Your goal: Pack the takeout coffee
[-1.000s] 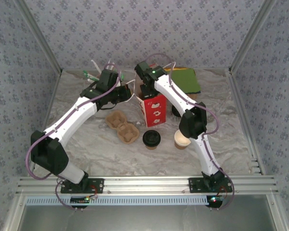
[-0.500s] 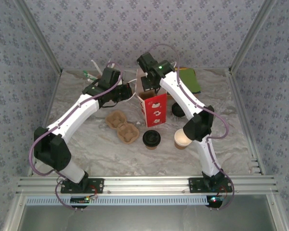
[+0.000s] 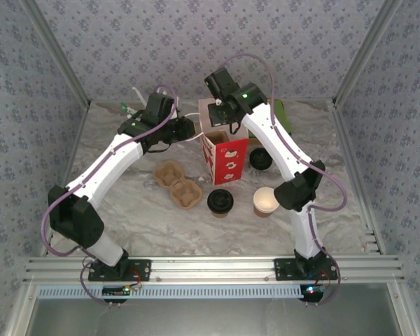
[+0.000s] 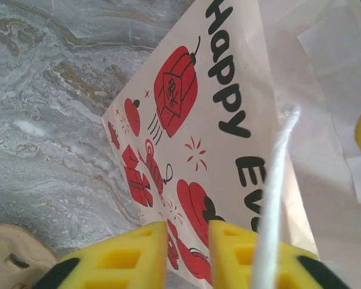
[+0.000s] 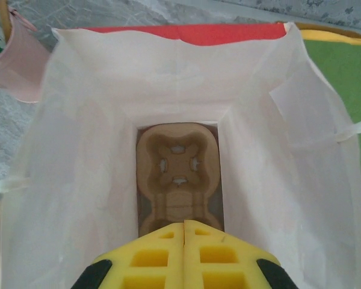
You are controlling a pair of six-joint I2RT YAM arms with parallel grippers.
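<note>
One cup to pack: spotted takeout coffee (image 3: 220, 202) upright on table (image 3: 126, 203), in front of paper bag (image 3: 227, 157), not yet inside. Found right gripper (image 5: 184, 226) shut, empty, over bag mouth, carrier (image 5: 177, 168) at bottom ready for cup. Saw left gripper (image 4: 188, 232) slightly parted beside bag's printed side, probably steadying.

The paper bag (image 3: 225, 150) stands open at the rear middle of the bench (image 3: 126, 210). Its inside is free down to a cardboard tray (image 5: 177, 174) on its floor, but the right end effector (image 5: 184, 227), fingers together, hangs over the mouth. The left end effector (image 4: 188, 232) crowds the bag's left side, with the white handle cord (image 4: 274, 198) across it. In front, a second tray (image 3: 177, 183), the takeout coffee (image 3: 220, 201) and an open cup (image 3: 265, 201) stand in a row with narrow gaps, and the bench strip nearer the arm bases is bare.
</note>
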